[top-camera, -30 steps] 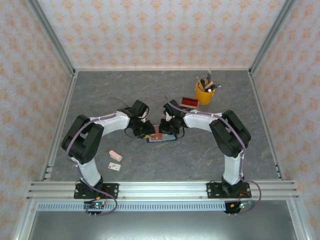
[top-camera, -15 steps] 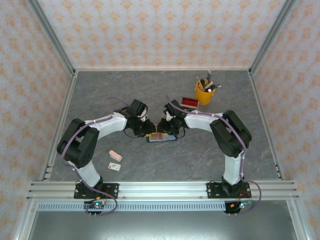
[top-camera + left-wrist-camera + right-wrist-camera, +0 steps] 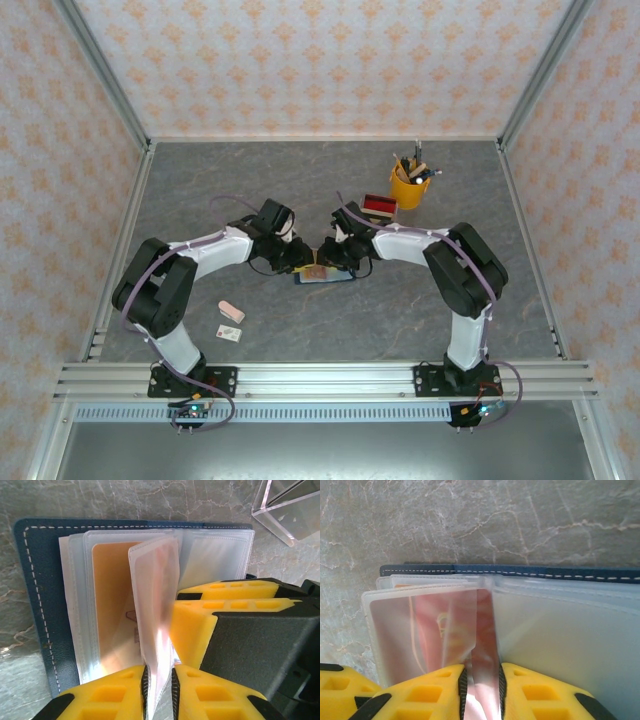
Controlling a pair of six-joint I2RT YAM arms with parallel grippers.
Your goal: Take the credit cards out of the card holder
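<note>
While the navy holder (image 3: 35,590) is lying open mid-table on the marbled grey table (image 3: 200,200), white stitching edging its cover, my left pincer (image 3: 159,690) is part open around a clear, glossy plastic sleeve (image 3: 155,595) that is standing upright. A flat tan card (image 3: 112,600) is sitting in the leaf beside it. Just right, my right pincer (image 3: 482,680) is closing on a thin red card (image 3: 485,630) poking past a rounded sleeve edge. Further right, a clear boxy tray (image 3: 287,510) and a yellow cup (image 3: 408,187) of pens are standing apart from the holder.
</note>
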